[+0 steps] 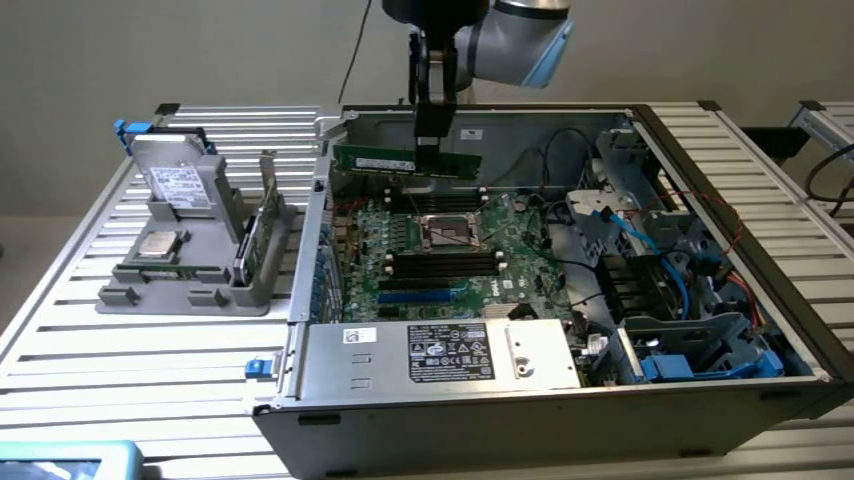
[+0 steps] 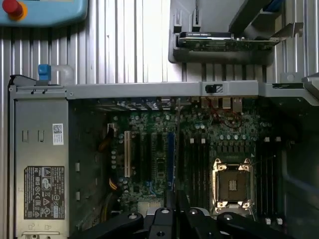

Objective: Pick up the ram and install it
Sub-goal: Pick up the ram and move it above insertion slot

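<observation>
Clamping the ram (image 1: 380,158) with the claw (image 1: 429,148) at the middle of its top edge, hanging level in the upper middle of the frame above the open computer case (image 1: 534,430). Probably handling light, stiff, fragile; gripping edges, avoiding chips.

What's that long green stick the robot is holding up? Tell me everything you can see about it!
The ram is a slim, long green circuit board with dark chips in a row and a pale label. It hangs level, on its long edge, in the air above the motherboard inside the open computer case. The claw pinches it from above near its middle. Nothing else touches it.
</observation>
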You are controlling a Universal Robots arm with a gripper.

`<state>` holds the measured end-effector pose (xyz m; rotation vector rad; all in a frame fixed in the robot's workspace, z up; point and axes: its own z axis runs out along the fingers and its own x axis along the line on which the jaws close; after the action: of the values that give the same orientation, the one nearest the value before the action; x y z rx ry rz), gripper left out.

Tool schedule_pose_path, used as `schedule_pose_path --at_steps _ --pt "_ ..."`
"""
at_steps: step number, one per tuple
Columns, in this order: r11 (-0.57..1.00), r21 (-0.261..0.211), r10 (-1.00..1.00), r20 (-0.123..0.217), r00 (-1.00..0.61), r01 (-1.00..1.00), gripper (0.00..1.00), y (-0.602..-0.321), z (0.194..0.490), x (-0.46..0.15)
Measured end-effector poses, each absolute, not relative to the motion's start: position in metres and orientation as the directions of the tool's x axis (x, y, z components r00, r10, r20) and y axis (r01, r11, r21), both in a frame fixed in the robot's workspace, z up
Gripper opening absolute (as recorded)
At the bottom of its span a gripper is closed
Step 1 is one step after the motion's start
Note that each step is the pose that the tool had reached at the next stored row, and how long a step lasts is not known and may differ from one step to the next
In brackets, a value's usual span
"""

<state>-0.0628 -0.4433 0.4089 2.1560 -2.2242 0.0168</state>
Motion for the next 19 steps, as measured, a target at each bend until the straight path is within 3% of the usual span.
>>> schedule_pose_path --at_steps 8,19 --pt "0.031 -0.024 -0.999 0.040 -0.032 -0.999 0.13 -0.432 0.406 -0.045" --pt "0.020 -0.038 -0.998 0.055 -0.022 -0.999 0.13 -0.407 0.399 -0.043"
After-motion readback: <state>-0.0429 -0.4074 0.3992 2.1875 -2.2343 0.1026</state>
